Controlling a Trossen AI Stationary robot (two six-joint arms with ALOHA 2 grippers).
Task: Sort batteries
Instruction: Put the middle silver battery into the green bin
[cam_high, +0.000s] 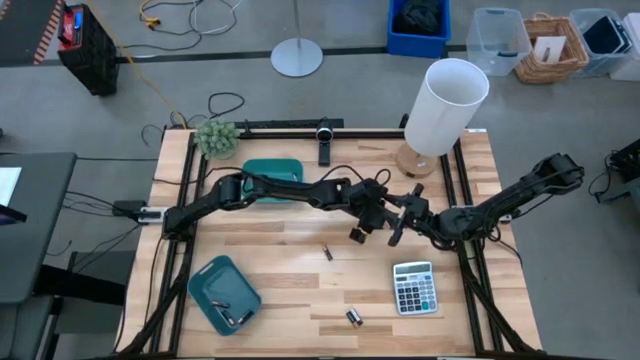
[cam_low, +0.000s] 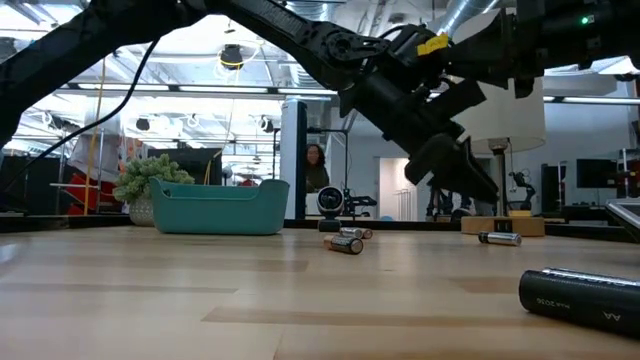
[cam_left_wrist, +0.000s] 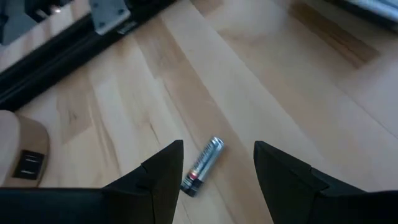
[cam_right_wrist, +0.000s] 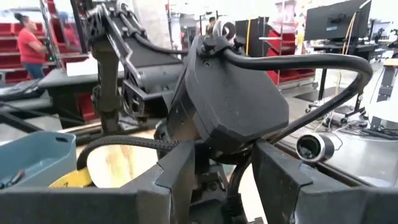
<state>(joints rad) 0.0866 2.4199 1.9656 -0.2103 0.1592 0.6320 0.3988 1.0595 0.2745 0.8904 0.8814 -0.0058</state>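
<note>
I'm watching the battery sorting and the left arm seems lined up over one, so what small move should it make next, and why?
Probably lower the left gripper straight down and close. In the left wrist view its fingers stand open on either side of a battery lying flat on the table, not yet touching it. The right gripper hangs close beside the left arm, so a short vertical move seems safest.

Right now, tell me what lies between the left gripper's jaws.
In the left wrist view, one silvery battery lies on the bare wooden table in the gap of the open left gripper, nearer one jaw, touching neither.
</note>
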